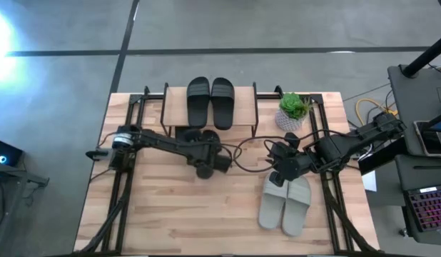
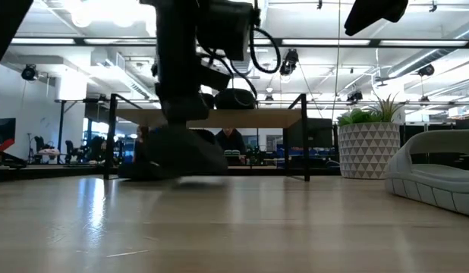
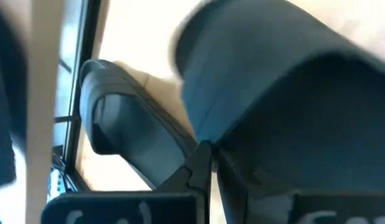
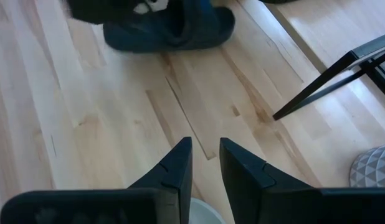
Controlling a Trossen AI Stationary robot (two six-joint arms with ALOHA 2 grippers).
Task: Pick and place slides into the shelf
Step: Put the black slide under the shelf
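Observation:
The shelf (image 1: 210, 107) stands at the table's far edge, and two black slides (image 1: 210, 100) lie side by side on its top board. Another black slide (image 3: 118, 124) lies on the table at the shelf's front, under the board. My left gripper (image 1: 210, 160) is just in front of the shelf, shut on a further black slide (image 2: 174, 155). The pale grey-green pair (image 1: 285, 203) lies sole down on the table's right. My right gripper (image 4: 206, 155) hovers over the table's bare wood at the pair's far end, narrowly open and holding nothing. My left gripper comes at the black slide from above. Its fingers meet at the slide's edge (image 3: 205, 149), beside the wide strap (image 3: 292, 93). The view is too close to tell the exact part. The slide sits low at the tabletop; whether its sole touches the wood, I cannot tell.
A potted plant (image 1: 292, 113) in a white patterned pot stands right of the shelf, near the right arm. Black cables (image 1: 249, 153) loop across the table between the arms. The shelf's thin black legs (image 4: 329, 81) stand close by. Bare wood lies toward the table's near edge.

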